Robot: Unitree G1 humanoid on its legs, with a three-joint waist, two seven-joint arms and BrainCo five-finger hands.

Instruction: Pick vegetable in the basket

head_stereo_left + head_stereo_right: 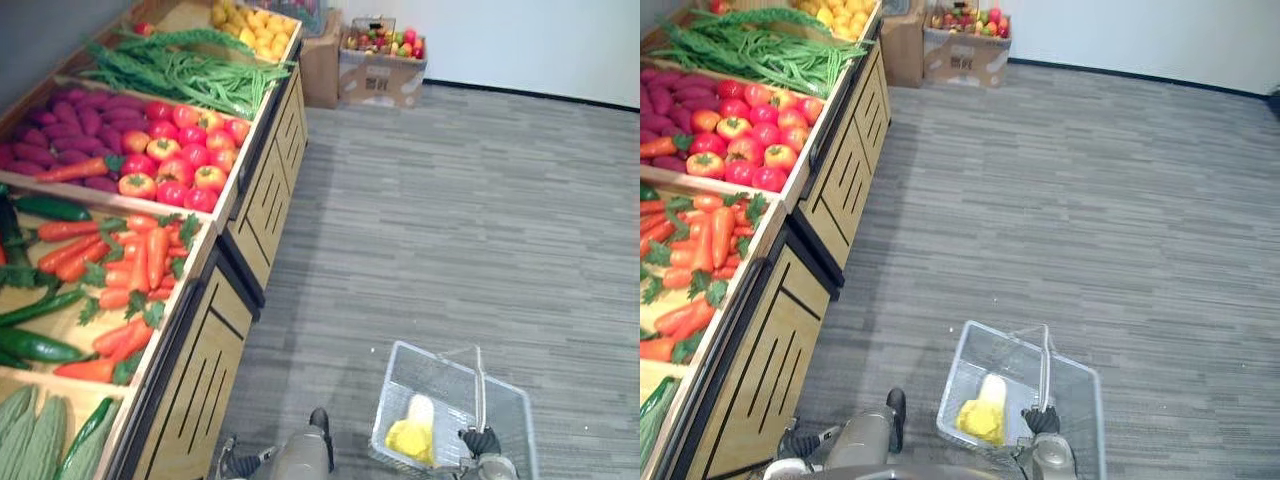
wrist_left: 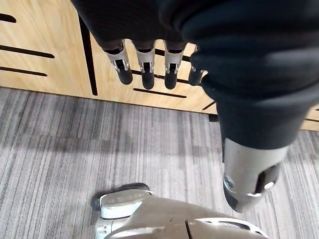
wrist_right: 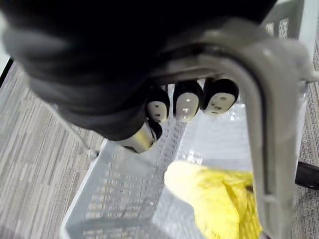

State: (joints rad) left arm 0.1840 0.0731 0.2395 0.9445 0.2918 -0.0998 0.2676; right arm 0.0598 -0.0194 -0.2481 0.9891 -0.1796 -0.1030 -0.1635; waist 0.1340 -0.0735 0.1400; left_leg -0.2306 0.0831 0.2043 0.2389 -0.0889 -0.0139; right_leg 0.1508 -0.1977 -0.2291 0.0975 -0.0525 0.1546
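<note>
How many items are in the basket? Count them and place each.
1: a yellow vegetable lies in the basket, at its near end, beside the right hand holding its handle. Nothing looks hidden.

1. The left arm (image 1: 303, 456) is a smooth, rounded silver-grey shell with a dark cover at the wrist.
2. The left hand (image 2: 143, 55) has a dark ribbed fabric cover over its back. Slim silver fingers (image 2: 148, 74) with rounded dark tips come out from the cover's hem.
3. Its thumb (image 2: 249, 172) is a thick silver-grey cylinder with a dark recess near the end.
4. The right arm (image 1: 497, 467) has the same silver-grey finish and a dark wrist cover.
5. The right hand (image 3: 187, 102) is wrapped in dark ribbed fabric that lies in soft folds. Its fingertips (image 3: 219, 95) are glossy black ovals, each with a pale silver inset.
</note>
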